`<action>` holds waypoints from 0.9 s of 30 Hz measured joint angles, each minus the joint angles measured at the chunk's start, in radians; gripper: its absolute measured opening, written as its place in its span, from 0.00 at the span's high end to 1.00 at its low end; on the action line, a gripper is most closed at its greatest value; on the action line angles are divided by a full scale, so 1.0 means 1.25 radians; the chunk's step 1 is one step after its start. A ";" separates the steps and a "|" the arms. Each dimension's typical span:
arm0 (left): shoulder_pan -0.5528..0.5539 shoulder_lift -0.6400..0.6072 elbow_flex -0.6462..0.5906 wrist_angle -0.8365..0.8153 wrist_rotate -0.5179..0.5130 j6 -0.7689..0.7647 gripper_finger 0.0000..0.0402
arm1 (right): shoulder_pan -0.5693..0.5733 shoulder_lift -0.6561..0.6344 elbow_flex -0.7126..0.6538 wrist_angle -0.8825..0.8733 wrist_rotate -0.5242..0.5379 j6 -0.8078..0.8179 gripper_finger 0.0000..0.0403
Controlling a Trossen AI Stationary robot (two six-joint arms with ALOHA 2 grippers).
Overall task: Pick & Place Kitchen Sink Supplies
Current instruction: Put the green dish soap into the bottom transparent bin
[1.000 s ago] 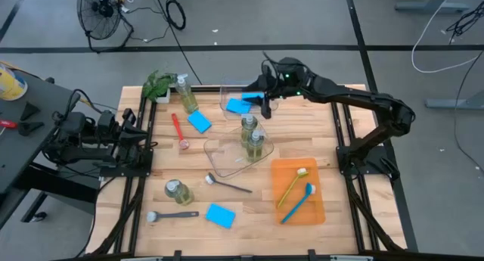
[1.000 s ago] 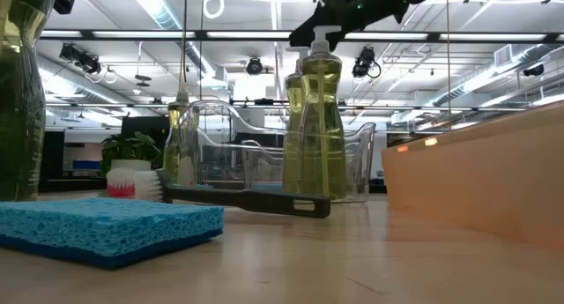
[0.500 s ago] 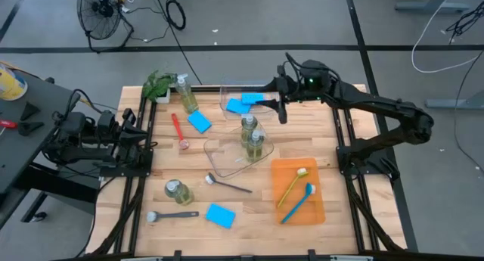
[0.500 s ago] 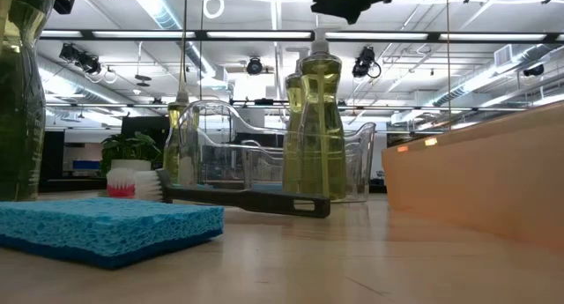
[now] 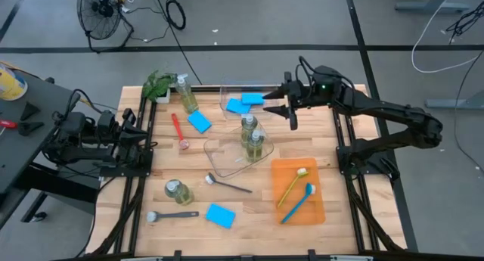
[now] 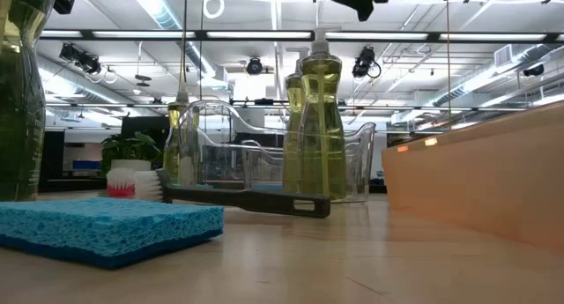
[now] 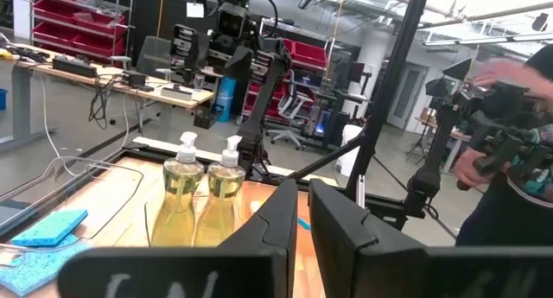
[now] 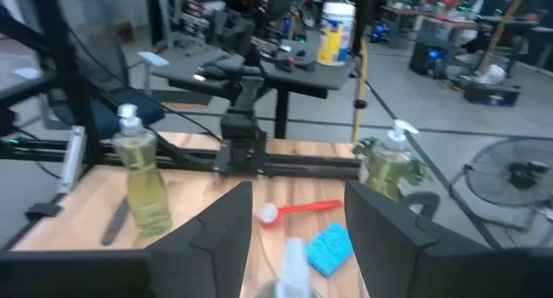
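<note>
I keep the right gripper (image 5: 290, 110) above the back of the desk (image 5: 242, 208), its jaws part open and empty, just beside the clear bin (image 5: 238, 102) holding two blue sponges (image 5: 244, 103). The left gripper (image 5: 144, 140) waits at the desk's left edge with its jaws almost closed, holding nothing. Two pump bottles (image 5: 253, 138) stand in the middle bin, I think as sorted; no label can be read.

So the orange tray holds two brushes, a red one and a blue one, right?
Not quite. The high view shows the orange tray holding a yellow-green brush and a blue brush. The red brush lies on the table by a blue sponge.
</note>
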 joint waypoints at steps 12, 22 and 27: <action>0.000 0.000 0.000 0.000 0.000 0.000 0.91 | 0.063 -0.006 -0.013 -0.006 0.032 0.004 0.54; 0.000 0.000 0.000 0.000 0.000 0.000 0.91 | 0.071 -0.039 -0.123 0.114 0.053 0.021 0.54; 0.000 0.000 0.000 0.000 0.000 0.000 0.91 | 0.085 -0.074 -0.172 0.161 0.085 0.044 0.54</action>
